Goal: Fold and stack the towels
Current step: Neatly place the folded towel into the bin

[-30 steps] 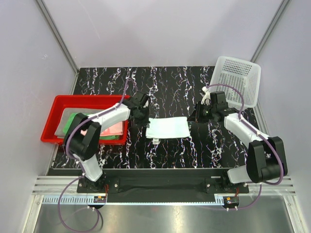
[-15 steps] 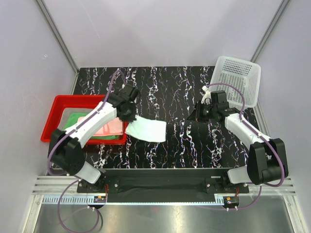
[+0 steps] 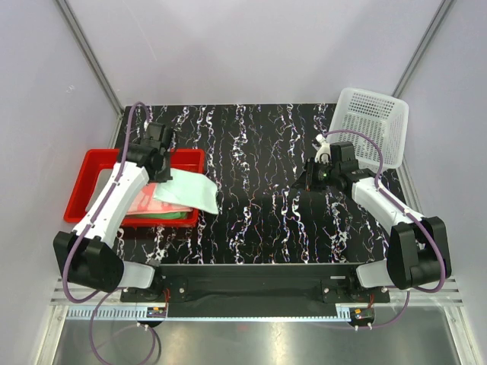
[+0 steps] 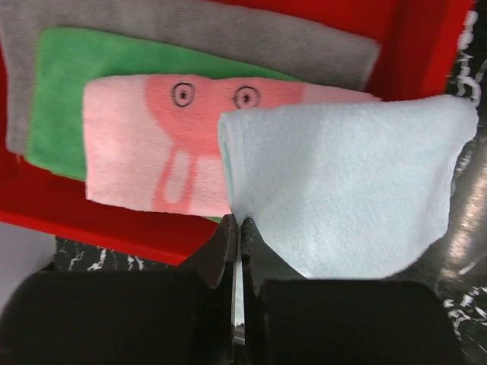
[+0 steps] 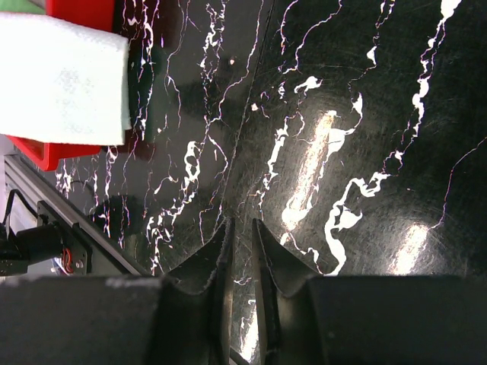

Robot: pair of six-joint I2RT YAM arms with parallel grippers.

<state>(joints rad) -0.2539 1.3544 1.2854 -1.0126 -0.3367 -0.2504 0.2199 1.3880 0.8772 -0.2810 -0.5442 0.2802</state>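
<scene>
My left gripper (image 3: pixel 164 178) (image 4: pixel 237 222) is shut on one edge of the folded pale mint-green towel (image 3: pixel 187 192) (image 4: pixel 342 190). It holds the towel over the right side of the red tray (image 3: pixel 80 190) (image 4: pixel 426 46), and the towel's right part hangs past the tray's rim. In the tray lie the grey towel (image 4: pixel 228 30), the bright green towel (image 4: pixel 65 84) on it, and the salmon-pink towel (image 4: pixel 144 144) on top. My right gripper (image 3: pixel 310 179) (image 5: pixel 242 224) is shut and empty, low over the bare black marble table. The mint towel also shows in the right wrist view (image 5: pixel 61 76).
A white perforated basket (image 3: pixel 369 122) stands at the back right corner. The black marble tabletop (image 3: pixel 259 152) lies between the arms. The left arm reaches across the tray's near side.
My left gripper has carried the mint-green towel from the table's middle leftwards to the red tray. The right arm has stayed about where it was.
</scene>
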